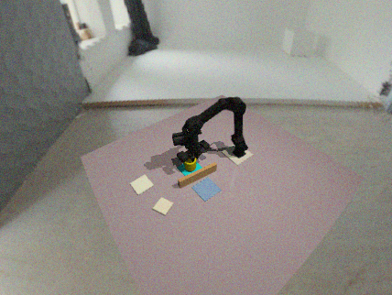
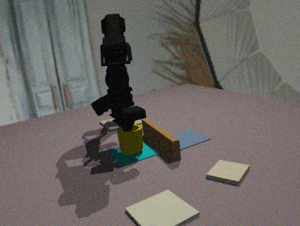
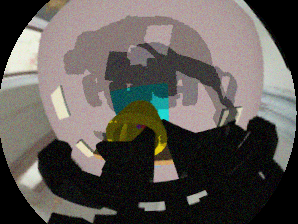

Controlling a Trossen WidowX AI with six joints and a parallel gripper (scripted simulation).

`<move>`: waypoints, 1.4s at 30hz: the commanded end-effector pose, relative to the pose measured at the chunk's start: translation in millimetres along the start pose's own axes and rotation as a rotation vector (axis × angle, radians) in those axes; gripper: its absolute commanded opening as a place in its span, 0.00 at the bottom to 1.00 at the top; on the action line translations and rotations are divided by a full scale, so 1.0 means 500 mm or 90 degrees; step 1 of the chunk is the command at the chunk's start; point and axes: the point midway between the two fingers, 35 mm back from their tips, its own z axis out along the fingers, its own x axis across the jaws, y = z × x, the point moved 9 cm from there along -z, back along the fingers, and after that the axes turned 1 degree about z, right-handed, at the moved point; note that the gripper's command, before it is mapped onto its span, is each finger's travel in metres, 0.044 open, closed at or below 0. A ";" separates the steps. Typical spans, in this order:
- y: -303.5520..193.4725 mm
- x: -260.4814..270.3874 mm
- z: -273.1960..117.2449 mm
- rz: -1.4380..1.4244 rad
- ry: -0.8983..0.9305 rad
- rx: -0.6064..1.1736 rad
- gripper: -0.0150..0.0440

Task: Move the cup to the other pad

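Cup (image 2: 130,140), yellow and upright, stands on the teal pad (image 2: 134,156), its rim caught by the black end effector (image 2: 127,123), which is clenched on it from above. In the wrist view the cup's (image 3: 136,124) opening is mostly covered by the fingers, and what it contains cannot be made out. Just beside the cup, a wooden bar (image 2: 161,140) stands on edge between the teal pad and the blue pad (image 2: 191,137), which lies bare on the far side. Three cream tiles rest on the mauve desk (image 2: 238,116): two in the foreground (image 2: 162,209) (image 2: 228,171), one behind the arm (image 2: 109,124).
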 end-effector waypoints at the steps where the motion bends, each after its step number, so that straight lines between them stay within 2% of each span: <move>1: 0.000 0.000 -0.001 0.000 0.001 0.000 0.34; 5: 0.000 0.000 -0.001 0.000 0.001 0.000 0.50; 42: 0.000 0.003 -0.073 0.000 -0.002 -0.001 0.50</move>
